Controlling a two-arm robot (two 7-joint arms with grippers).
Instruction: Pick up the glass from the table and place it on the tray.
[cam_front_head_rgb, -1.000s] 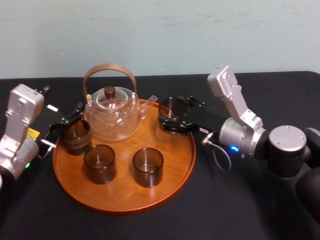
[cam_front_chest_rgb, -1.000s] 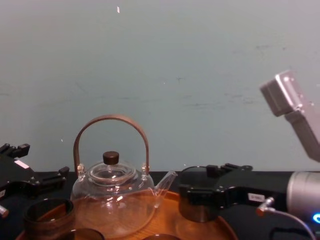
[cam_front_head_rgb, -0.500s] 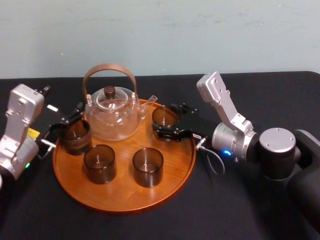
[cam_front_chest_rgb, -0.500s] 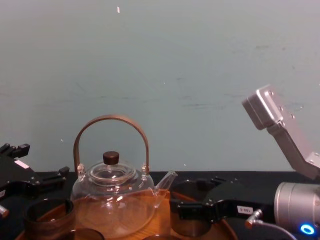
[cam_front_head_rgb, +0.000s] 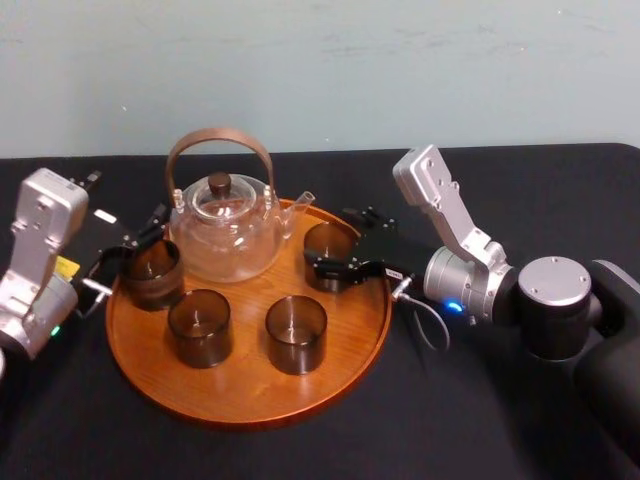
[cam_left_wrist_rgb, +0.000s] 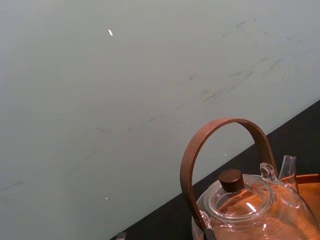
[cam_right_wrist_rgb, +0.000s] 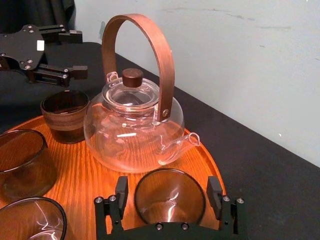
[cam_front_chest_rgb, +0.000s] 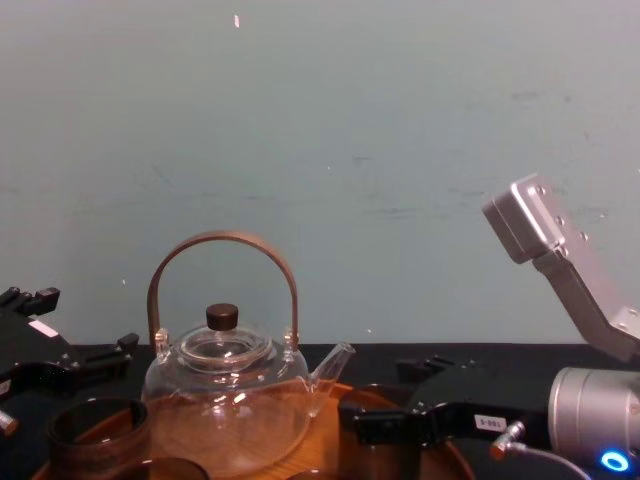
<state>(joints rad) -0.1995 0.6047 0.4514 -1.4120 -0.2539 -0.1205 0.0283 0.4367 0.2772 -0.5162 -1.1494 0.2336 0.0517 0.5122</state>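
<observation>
A dark smoked glass (cam_front_head_rgb: 326, 243) stands on the round orange-brown tray (cam_front_head_rgb: 240, 392) just right of the teapot's spout. My right gripper (cam_front_head_rgb: 342, 242) straddles it, fingers open with a thin gap on each side; the right wrist view shows the glass (cam_right_wrist_rgb: 170, 197) between the two fingertips (cam_right_wrist_rgb: 121, 188) on the tray (cam_right_wrist_rgb: 100, 185). In the chest view the right gripper (cam_front_chest_rgb: 385, 430) sits low over the tray (cam_front_chest_rgb: 325, 415). My left gripper (cam_front_head_rgb: 140, 238) hangs open at the tray's left edge, just above another brown glass (cam_front_head_rgb: 152, 272).
A clear glass teapot (cam_front_head_rgb: 222, 228) with a brown hoop handle stands at the tray's back. Two more dark glasses (cam_front_head_rgb: 200, 327) (cam_front_head_rgb: 296, 334) sit at the tray's front. Black cloth covers the table (cam_front_head_rgb: 480, 420); a pale wall rises behind.
My right gripper carried the glass left from over the tray's rim and lowered it onto the tray. Its fingers have since parted slightly. The left arm has stayed still.
</observation>
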